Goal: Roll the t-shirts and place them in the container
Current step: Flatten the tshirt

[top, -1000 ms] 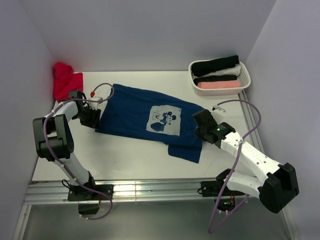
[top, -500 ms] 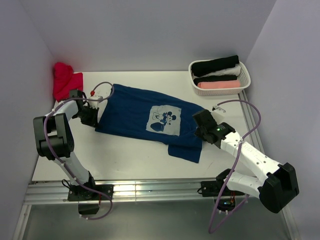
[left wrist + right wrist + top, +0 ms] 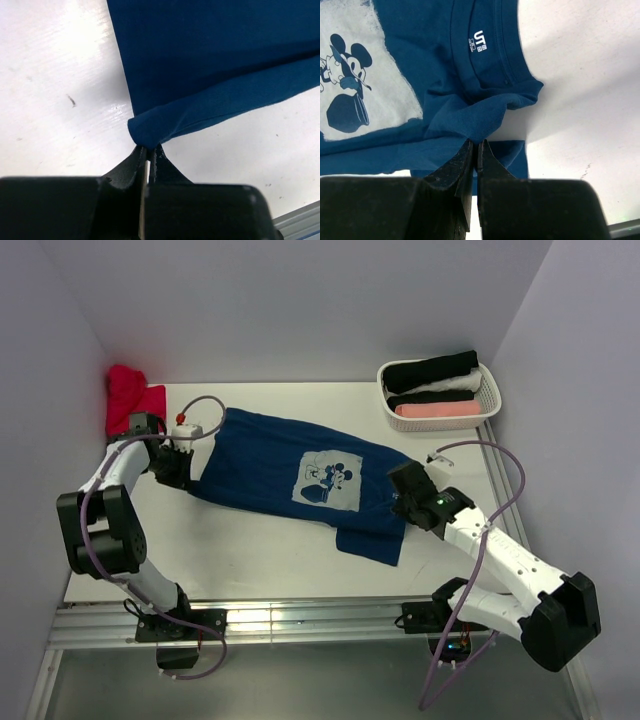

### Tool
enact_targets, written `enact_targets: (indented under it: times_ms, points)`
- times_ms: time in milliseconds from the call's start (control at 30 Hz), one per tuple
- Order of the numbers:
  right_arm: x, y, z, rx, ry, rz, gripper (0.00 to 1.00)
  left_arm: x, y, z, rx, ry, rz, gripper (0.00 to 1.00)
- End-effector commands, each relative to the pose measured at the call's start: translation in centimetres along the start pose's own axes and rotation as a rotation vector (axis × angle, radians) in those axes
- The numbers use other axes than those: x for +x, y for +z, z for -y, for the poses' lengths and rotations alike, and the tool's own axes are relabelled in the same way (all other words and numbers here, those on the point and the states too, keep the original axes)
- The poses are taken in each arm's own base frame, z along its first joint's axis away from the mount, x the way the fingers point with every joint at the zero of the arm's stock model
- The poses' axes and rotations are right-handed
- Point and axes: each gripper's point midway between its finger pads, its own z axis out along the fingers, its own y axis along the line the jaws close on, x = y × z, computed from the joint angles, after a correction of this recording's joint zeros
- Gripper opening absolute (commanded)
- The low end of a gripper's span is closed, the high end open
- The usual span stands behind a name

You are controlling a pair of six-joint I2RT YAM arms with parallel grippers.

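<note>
The navy t-shirt (image 3: 260,455) lies between red cloth (image 3: 128,398) and basket (image 3: 489,390).

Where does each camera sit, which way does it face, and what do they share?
Top external: above and behind the bases, looking down on the table; left arm and right arm show.
Left wrist: on the left arm, looking down past the left gripper, shut on a corner of the navy t-shirt.
Right wrist: on the right arm, looking past the right gripper, pinching cloth by the collar.
All three show the navy t-shirt.
</note>
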Motion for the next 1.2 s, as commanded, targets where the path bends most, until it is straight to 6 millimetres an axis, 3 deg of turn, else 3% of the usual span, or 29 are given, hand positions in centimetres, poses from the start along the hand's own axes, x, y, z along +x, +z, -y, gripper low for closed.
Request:
enact_targets:
  times_ms: [0,467,600,800,933,1167]
  points:
    - [-1.9,-1.2,0.0,-0.009,0.008,0.055,0.00,-1.2,-2.8,0.6,-0.007,0.061,0.055,0.00]
    - [-1.9,-3.2,1.8,-0.024,0.020,0.069,0.00,1.0,-5.8,2.2,-0.029,0.137,0.043,0.00]
    - [-2.7,-5.0,1.6,-0.073,0.012,0.085,0.00,1.3,-8.2,3.7,-0.024,0.175,0.087,0.00]
    - [-6.2,-11.3,-0.8,-0.272,0.003,0.170,0.00,1.0,-13.5,6.7,-0.065,0.215,0.255,0.00]
    - [-10.5,-17.4,-3.4,-0.429,0.007,0.274,0.00,-0.7,-16.9,8.9,-0.037,0.204,0.387,0.00]
    - [-15.7,-22.7,-6.5,-0.543,-0.048,0.398,0.00,-6.8,-26.2,10.9,-0.115,0.171,0.723,0.00]
